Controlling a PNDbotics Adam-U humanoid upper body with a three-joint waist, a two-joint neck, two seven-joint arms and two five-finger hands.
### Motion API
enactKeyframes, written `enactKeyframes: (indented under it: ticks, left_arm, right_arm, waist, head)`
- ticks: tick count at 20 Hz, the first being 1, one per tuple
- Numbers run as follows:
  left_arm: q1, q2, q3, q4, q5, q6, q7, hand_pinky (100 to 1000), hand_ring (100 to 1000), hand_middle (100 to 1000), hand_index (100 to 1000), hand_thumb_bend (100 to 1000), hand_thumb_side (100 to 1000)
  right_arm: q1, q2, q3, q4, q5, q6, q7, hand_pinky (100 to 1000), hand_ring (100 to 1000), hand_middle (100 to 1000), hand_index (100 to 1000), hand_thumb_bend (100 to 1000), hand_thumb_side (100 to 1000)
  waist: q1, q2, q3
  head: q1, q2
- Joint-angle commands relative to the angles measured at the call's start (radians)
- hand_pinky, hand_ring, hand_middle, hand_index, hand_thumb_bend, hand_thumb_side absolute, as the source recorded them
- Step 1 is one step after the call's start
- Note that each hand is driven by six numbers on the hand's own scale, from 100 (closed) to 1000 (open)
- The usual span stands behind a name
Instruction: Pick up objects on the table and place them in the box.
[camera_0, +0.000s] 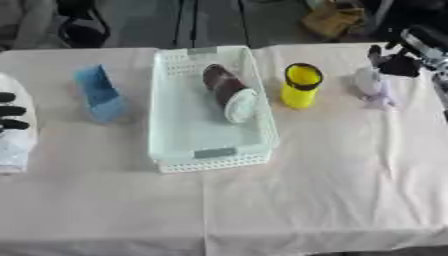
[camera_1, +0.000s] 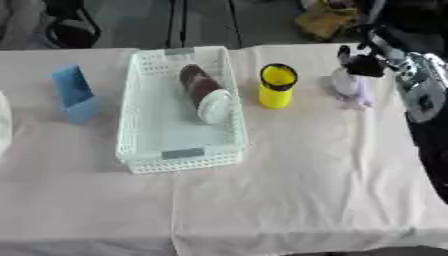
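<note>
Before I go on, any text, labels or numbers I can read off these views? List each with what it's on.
None readable.
Basket: grey tabs on its near and far walls, no legible text.
Yellow cup: no print visible.
Brown jar lying in the basket: no label legible.
Blue object: plain as far as shows.
Pale object under the right hand: too blurred to tell.

Yellow cup (camera_0: 302, 85) stands between basket (camera_0: 166, 115) and seemingly pale object (camera_0: 371, 85).
</note>
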Motion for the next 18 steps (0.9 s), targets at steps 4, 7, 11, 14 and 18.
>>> enactKeyframes:
  ticks: [4,7,11,14,18]
  left_arm:
    - [-0.019,0.013,-0.003,-0.023,-0.003,-0.002,-0.01,580,641,664,835,245,949]
    - [-0.021,0.013,-0.004,-0.023,-0.003,-0.003,-0.012,581,641,664,835,244,949]
    - [-0.025,0.015,-0.006,-0.025,-0.002,-0.003,-0.015,581,641,664,836,244,949]
    - [-0.026,0.015,-0.006,-0.025,-0.002,-0.003,-0.016,581,640,664,836,244,949]
    - [-0.028,0.014,-0.007,-0.026,-0.001,-0.004,-0.017,581,640,664,836,244,948]
  right_arm:
    - [-0.059,-0.009,-0.039,0.071,0.089,0.023,0.022,717,801,878,963,135,546]
    - [-0.068,-0.011,-0.045,0.099,0.116,0.035,0.031,744,818,903,972,244,599]
    - [-0.079,-0.016,-0.047,0.145,0.212,0.06,0.049,772,847,925,983,406,656]
    - [-0.08,-0.014,-0.051,0.157,0.253,0.06,0.061,779,857,932,984,474,707]
    - [-0.078,-0.014,-0.055,0.166,0.287,0.06,0.072,777,852,930,981,507,717]
  waist:
    - [0.0,-0.002,0.011]
    - [0.001,0.003,0.018]
    - [0.002,0.009,0.027]
    - [0.003,0.011,0.029]
    - [0.004,0.012,0.03]
  head:
    - [-0.003,-0.015]
    - [-0.005,-0.016]
    - [-0.007,-0.019]
    - [-0.007,-0.02]
    - [-0.009,-0.02]
